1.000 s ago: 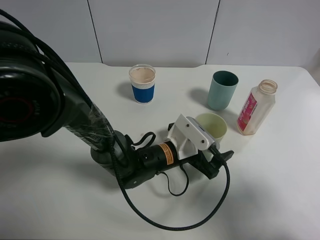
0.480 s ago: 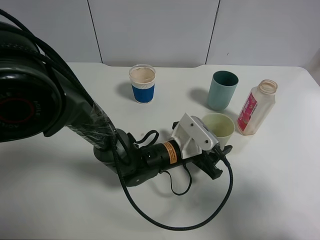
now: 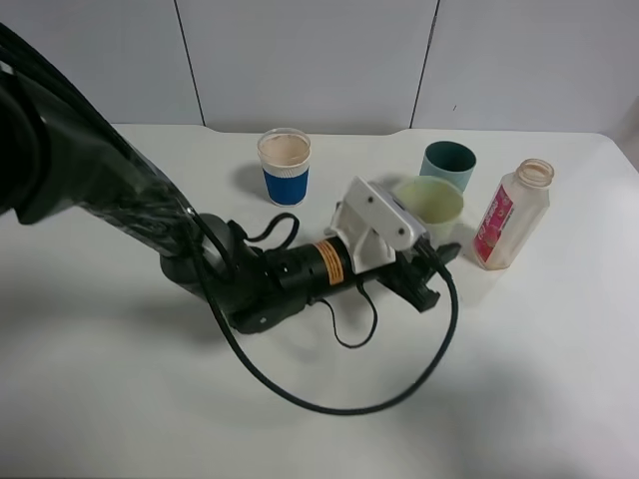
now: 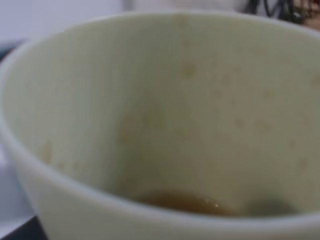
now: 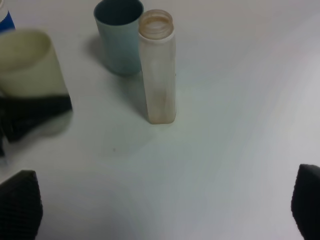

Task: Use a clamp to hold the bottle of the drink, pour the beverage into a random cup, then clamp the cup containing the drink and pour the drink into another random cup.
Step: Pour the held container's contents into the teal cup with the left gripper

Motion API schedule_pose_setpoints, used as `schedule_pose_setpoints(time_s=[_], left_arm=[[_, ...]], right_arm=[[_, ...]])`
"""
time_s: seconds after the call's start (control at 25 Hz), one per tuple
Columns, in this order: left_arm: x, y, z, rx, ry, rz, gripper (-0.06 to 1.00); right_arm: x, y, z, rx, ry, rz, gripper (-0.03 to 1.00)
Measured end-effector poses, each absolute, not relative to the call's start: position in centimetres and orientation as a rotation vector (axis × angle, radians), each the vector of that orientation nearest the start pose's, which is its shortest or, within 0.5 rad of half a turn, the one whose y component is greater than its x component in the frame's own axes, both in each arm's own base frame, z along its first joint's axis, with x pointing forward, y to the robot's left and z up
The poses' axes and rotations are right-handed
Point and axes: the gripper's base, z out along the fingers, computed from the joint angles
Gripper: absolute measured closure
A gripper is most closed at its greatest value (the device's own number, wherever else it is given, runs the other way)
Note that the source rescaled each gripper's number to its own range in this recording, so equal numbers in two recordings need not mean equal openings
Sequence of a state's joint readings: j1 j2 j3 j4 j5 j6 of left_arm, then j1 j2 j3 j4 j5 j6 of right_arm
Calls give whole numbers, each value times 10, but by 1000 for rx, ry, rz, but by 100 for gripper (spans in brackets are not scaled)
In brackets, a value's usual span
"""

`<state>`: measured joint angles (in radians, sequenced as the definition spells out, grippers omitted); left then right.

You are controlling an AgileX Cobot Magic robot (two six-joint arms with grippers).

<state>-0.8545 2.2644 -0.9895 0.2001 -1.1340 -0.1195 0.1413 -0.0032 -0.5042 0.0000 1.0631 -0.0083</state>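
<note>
My left gripper point(image 3: 425, 261) is shut on the pale yellow-green cup point(image 3: 431, 204) and holds it lifted off the table, just in front of the teal cup point(image 3: 448, 164). The left wrist view is filled by this cup point(image 4: 150, 115), with a little brown drink point(image 4: 182, 202) at its bottom. The bottle point(image 3: 511, 214) stands upright to the right, nearly empty, its pink label facing left. In the right wrist view the bottle point(image 5: 157, 70) stands beside the teal cup point(image 5: 119, 35), and the held cup point(image 5: 30, 62) shows at the side. My right gripper point(image 5: 162, 205) is open, holding nothing.
A paper cup with a blue sleeve point(image 3: 284, 167) stands at the back, behind the arm. The left arm and its black cable point(image 3: 329, 399) lie across the middle of the white table point(image 3: 539, 379). A wall rises behind the table's far edge.
The left gripper has shut on the yellow-green cup, raised it and carried it back toward the teal cup. The bottle and the other cups have not moved.
</note>
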Motion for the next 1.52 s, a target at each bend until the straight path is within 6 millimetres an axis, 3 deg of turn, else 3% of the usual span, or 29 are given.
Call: schedule_pose_setpoints(time_s=[0.28, 0.44, 0.56, 0.88, 1.08, 1.52], left_arm=[[299, -274, 107, 788, 1506, -724, 92], [298, -247, 106, 776, 1561, -687, 92], [293, -239, 101, 790, 1590, -684, 92], [289, -239, 98, 835, 1614, -683, 92], [292, -247, 102, 973, 1651, -666, 92], [327, -271, 130, 1070, 1680, -612, 92]], right_arm=[[-6, -1, 278, -152, 2035, 83, -3], [-6, -1, 278, -152, 2035, 83, -3], [-6, -1, 278, -152, 2035, 83, -3], [-6, -1, 278, -152, 2035, 83, -3], [-6, -1, 278, -152, 2035, 83, -3], [-6, -1, 278, -152, 2035, 83, -3]])
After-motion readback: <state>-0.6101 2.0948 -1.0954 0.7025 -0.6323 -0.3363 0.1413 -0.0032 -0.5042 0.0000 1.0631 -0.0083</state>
